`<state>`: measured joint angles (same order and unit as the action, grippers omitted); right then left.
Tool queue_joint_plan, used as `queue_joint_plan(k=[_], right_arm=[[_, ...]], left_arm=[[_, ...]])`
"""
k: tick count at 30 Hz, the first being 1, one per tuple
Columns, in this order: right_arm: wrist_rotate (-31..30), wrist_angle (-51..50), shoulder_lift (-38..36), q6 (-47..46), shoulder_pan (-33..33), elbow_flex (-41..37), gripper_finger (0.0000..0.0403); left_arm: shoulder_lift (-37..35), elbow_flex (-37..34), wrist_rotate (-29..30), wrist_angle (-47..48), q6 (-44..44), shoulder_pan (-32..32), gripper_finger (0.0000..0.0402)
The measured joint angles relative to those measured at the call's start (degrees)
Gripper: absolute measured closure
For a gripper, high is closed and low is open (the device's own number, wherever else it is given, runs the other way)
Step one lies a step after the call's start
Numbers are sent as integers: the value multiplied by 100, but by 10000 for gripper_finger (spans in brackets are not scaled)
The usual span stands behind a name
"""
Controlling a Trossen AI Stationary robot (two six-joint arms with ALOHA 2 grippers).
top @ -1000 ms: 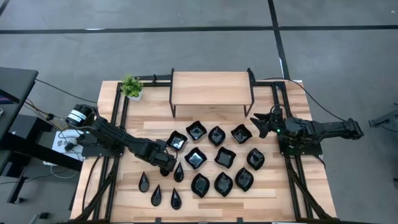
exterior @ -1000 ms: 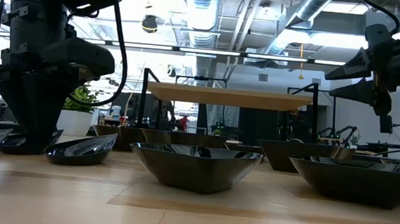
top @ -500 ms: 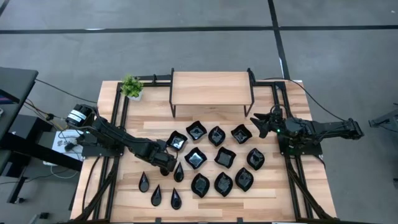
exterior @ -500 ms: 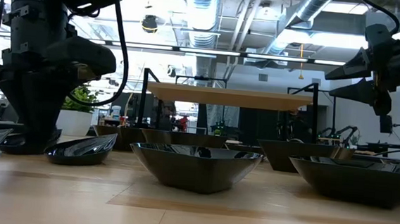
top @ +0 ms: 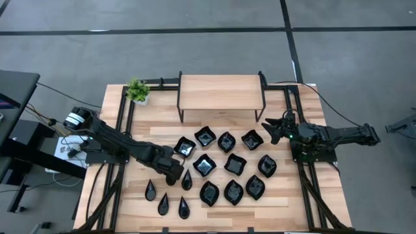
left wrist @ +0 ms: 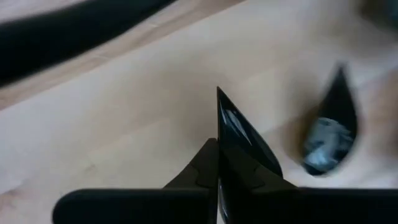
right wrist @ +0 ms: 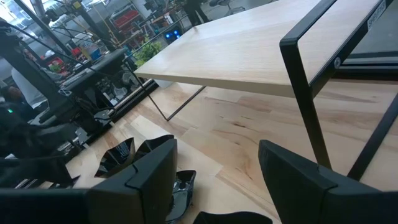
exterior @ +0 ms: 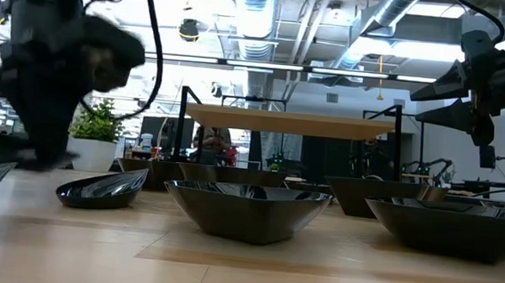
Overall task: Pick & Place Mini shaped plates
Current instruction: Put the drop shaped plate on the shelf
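The light wooden slatted table [top: 143, 201] carries a spread of small glossy black mini shaped plates [top: 225, 168], all of them bare inside, showing only reflections. In the high view the wavy-edged square and leaf-like dishes fill the centre and centre-right of the frame in three loose rows, none touching. The slim black teardrop dishes [top: 166, 203] lie at lower centre-left, three in a low row and one just above them beside the left claw.

The left claw [top: 174, 174] sits at centre-left of the high view, low over the table next to that upper teardrop. Its wrist view shows its fingers pressed together on the edge of one narrow black teardrop plate [left wrist: 239, 140], held on edge with its point away from the camera. Another teardrop dish [left wrist: 328, 134] lies flat on the wood at the right of that picture, blurred.

The right claw [top: 268, 130] hangs at the right of the high view, just beside the upper-right square dish [top: 252, 139], its fingers spread and gripping nothing; in the low view it shows at upper right, well above the table.

A raised wooden shelf on a black metal frame [top: 221, 93] stands at upper centre, its top bare. A small green plant in a white pot [top: 138, 91] stands at its left.
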<state>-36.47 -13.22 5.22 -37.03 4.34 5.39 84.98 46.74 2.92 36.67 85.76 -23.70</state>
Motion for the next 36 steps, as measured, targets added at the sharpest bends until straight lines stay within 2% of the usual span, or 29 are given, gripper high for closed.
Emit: queue_joint_plan(k=[8,15,26,30,36], right_arm=[[0,1,-1,-4,0,0,182],[0,1,-1,-3,0,0,182],[0,3,1,3,0,0,182],[0,1,1,3,2,0,182],[0,1,0,3,0,0,182]], left_arm=[[-1444,-3,149,-62,-25,23,397],[-2338,-2,347,-926,-874,472,398],[-2173,2,177,-2831,-2541,1907,398],[-2087,214,171,-3053,-3004,2352,398],[-1904,1056,-99,-2843,-3891,2907,398]])
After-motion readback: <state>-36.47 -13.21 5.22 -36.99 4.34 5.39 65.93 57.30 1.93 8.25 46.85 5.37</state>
